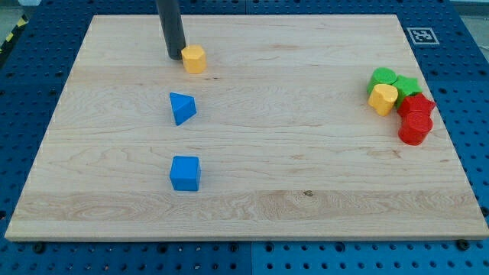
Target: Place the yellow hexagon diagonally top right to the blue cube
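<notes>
The yellow hexagon (195,58) lies near the top of the wooden board, left of centre. My tip (175,56) stands just left of it, touching or almost touching its left side. The blue cube (185,173) lies well below, toward the view's bottom, in the same column. A blue triangular block (182,108) lies between the hexagon and the cube.
At the view's right edge of the board (306,153) is a tight cluster: two green blocks (383,78) (408,84), a yellow heart-like block (383,99), a red star-like block (417,105) and a red cylinder (415,128). A marker tag (422,34) is at the top right corner.
</notes>
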`<state>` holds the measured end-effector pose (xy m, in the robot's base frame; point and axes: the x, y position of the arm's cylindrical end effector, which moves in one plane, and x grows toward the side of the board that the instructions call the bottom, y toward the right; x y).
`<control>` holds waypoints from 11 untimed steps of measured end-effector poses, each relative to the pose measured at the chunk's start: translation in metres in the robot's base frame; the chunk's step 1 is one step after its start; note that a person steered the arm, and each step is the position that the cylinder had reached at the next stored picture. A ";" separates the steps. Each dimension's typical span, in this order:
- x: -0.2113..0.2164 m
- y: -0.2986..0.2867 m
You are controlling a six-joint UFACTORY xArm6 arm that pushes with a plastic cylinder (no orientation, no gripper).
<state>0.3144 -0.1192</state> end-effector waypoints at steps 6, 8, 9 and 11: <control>0.038 0.063; 0.052 0.068; 0.054 0.099; 0.079 0.146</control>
